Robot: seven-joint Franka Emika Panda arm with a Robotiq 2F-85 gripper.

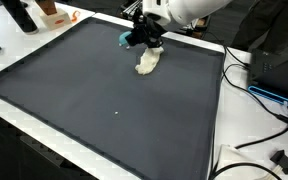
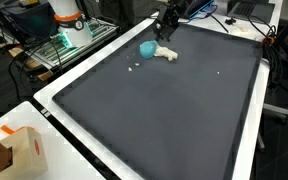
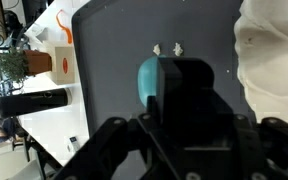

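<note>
A teal ball-like object (image 1: 128,40) (image 2: 146,48) is held up near the far edge of the dark mat (image 1: 104,100) (image 2: 164,110). Just beside it is a cream, lumpy soft thing (image 1: 148,62) (image 2: 167,54) (image 3: 274,60). My gripper (image 1: 147,40) (image 2: 165,30) (image 3: 192,78) is closed on the teal object, above the mat. In the wrist view its fingers form one dark block, partly open, and they hide the right part of the teal object (image 3: 148,80). The teal object is pinched between them. Two small white crumbs (image 3: 167,49) lie on the mat just beyond.
An orange-and-white box (image 2: 22,150) (image 3: 61,62) and a black bottle (image 3: 29,100) stand off the mat on the white table edge (image 2: 54,110). Cables (image 1: 264,100) and dark equipment (image 1: 284,65) lie along another side. A cart (image 2: 69,35) stands behind.
</note>
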